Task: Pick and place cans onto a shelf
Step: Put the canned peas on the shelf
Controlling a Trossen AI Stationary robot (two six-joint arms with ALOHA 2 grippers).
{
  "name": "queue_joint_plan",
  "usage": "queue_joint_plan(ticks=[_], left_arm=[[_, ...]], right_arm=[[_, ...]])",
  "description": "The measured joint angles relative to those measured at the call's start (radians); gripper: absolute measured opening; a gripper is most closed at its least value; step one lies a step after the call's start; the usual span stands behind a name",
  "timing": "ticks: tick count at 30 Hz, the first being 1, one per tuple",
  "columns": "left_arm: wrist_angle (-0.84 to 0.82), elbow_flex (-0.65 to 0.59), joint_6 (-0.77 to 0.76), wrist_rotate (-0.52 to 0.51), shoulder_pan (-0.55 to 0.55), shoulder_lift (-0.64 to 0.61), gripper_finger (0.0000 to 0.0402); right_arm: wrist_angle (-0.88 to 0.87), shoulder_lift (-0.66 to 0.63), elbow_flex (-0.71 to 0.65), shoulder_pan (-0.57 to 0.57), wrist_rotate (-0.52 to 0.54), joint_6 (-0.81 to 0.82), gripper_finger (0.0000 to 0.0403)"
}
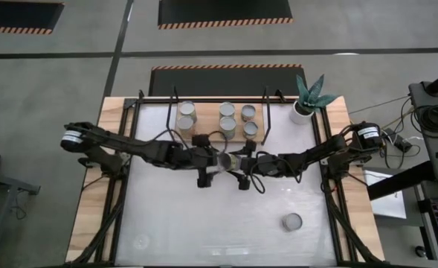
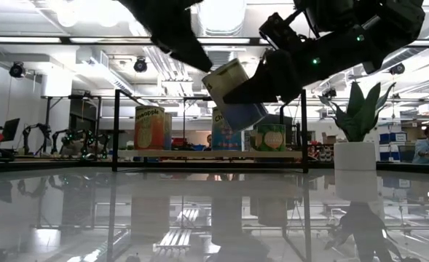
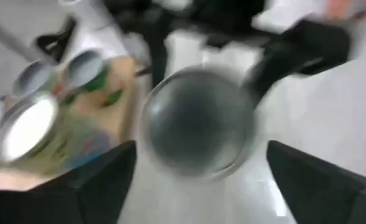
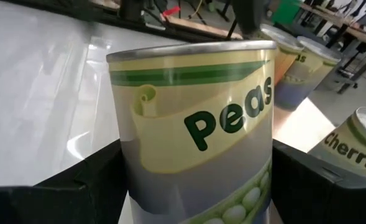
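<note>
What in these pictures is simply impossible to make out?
- Left wrist view: the held can is a motion-blurred grey disc; no label shows.
- Right wrist view: the can's bottom is cut off between the right gripper's fingers.
- Low view: the arms hide part of the can.
- High view: the lone can is too small to read.

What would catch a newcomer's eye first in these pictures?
Mid-table, both arms meet over one tilted can held off the tabletop: the right gripper clasps this "Peas" can, while the left gripper stands open at its lid end. Behind them, six cans stand on the wooden shelf, and a lone can waits front right.
</note>
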Motion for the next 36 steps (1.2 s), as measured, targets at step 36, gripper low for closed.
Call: queue_joint_plan(ticks=[36], left_arm=[[-0.065,0.116,0.011,-0.040,0.016,0.049,0.0384]], right_arm=[[-0.011,0.000,-0.002,0.022,0.013,0.018,0.0302]])
